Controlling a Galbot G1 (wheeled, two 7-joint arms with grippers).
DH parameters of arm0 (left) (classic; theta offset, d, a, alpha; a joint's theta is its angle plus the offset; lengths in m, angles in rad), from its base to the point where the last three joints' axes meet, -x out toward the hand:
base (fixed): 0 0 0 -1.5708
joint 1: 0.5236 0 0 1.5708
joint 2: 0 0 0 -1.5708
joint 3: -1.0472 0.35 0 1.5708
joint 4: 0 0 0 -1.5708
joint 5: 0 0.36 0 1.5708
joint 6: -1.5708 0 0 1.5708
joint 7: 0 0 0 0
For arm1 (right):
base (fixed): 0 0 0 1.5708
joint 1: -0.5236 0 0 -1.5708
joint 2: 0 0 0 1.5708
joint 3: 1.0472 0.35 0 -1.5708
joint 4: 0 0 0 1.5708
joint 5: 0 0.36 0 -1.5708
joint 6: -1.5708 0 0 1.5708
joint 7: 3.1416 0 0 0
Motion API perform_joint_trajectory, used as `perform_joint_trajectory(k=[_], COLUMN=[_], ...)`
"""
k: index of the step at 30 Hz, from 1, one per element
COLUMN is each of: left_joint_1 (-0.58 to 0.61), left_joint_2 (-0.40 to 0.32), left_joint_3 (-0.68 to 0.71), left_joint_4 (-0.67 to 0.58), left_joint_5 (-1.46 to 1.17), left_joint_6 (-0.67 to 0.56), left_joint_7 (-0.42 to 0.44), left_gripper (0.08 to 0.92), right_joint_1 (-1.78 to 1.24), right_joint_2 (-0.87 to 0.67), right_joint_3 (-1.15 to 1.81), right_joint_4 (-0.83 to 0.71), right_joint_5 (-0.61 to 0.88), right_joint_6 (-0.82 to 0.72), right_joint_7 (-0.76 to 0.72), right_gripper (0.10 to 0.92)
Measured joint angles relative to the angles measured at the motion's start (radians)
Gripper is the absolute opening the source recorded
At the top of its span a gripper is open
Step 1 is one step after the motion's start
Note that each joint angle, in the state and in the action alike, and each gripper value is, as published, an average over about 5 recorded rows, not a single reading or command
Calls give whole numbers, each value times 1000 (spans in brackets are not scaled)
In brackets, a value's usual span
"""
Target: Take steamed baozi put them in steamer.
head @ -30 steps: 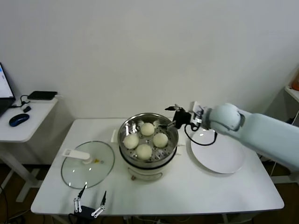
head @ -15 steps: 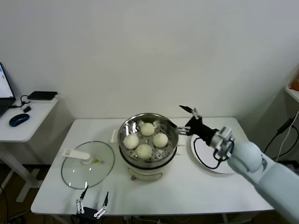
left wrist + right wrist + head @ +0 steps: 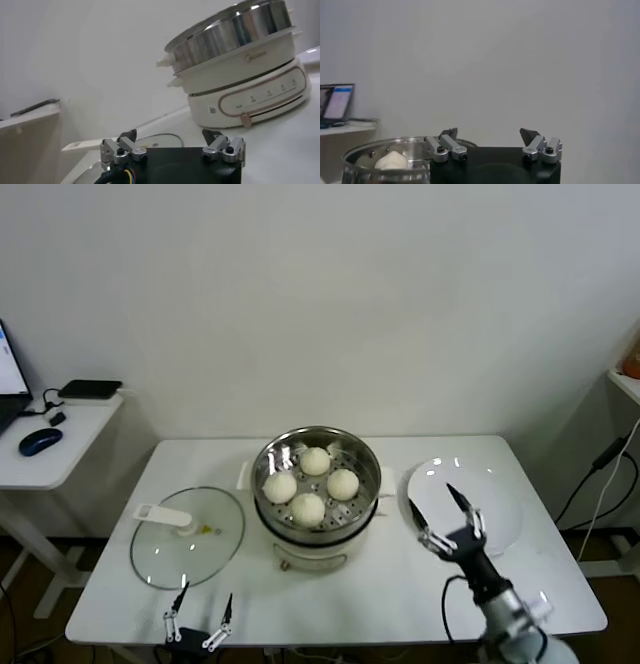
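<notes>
With all four buns [image 3: 309, 482] seated on the tray inside the steamer [image 3: 318, 529] at table centre, keep the empty right gripper [image 3: 452, 518], fingers spread over the plate [image 3: 500, 519], high and clear; left gripper [image 3: 195, 616] spread, parked near.

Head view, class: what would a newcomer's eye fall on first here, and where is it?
First, the shiny steamer at the table's middle, with four baozi on its perforated tray. Next, the glass lid lying flat to its left and the bare white plate to its right. The right end effector hangs open over the plate's near edge.
</notes>
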Motion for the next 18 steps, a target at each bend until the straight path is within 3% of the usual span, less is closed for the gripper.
perform_joint_trajectory(k=[18], left_joint_1=[10], left_joint_2=[2], left_joint_3=[-3], left_joint_4=[-14], left_joint_5=[-12], left_joint_6=[-2], left_joint_7=[0], left_gripper=[823], right_joint_1=[-178], right_joint_2=[237], right_joint_3=[103], right_joint_4=[6], right_joint_5=[-59], right_joint_6=[135], right_joint_7=[14], right_gripper=[823])
